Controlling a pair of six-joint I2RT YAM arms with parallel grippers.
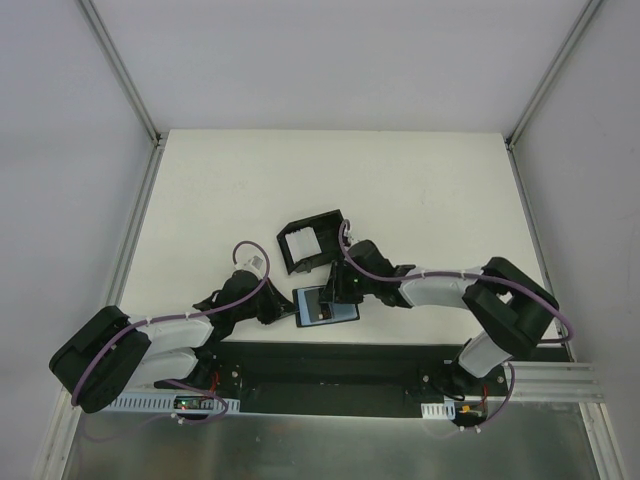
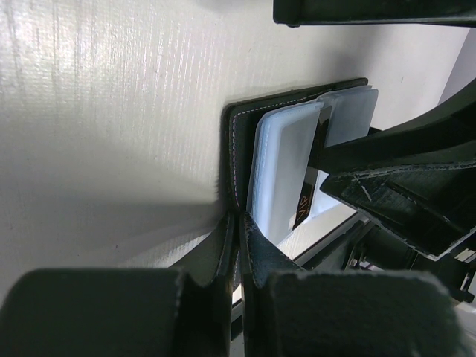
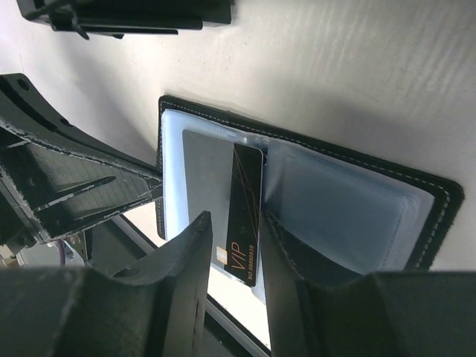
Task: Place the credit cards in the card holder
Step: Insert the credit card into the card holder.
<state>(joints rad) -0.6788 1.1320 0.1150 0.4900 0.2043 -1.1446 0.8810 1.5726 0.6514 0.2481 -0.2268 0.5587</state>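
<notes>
Black stitched cover, bluish-clear plastic inside: the card holder point(image 1: 327, 305) lies spread open on the pale table point(image 1: 420, 190), near the front edge. It sits just this side of the black open-topped box point(image 1: 318, 222), where the whitish credit cards point(image 1: 300, 245) are waiting.

The left gripper point(image 2: 238, 223) is squeezed right down on the holder's edge, jaws fully together on the cover and pinning it in place. Now the right gripper point(image 3: 236, 217): its fingers stand partway apart, and squarely between them lies a dark glossy VIP card point(image 3: 247, 186) with gold lettering. A pale sliver shows between the card and one finger, so this looks like a loose straddle, not a clamp.

Here's the relation that matters. The card's long axis runs straight out from the right wrist, in line with the fingers, alongside the fold of the holder. Its far end lies over the clear sleeves point(image 3: 342, 216), and its lettered near end lies inside the holder's edge. Whether the card has actually entered a pocket, I can't tell from here.

The right arm is plainly the one on the card, while the left only anchors. My read is that any seating push goes sideways across that axis, away from the fold. The materials are a thin rigid card against slick, soft sleeve film, so it could skate over the pocket mouth instead of slipping in.
</notes>
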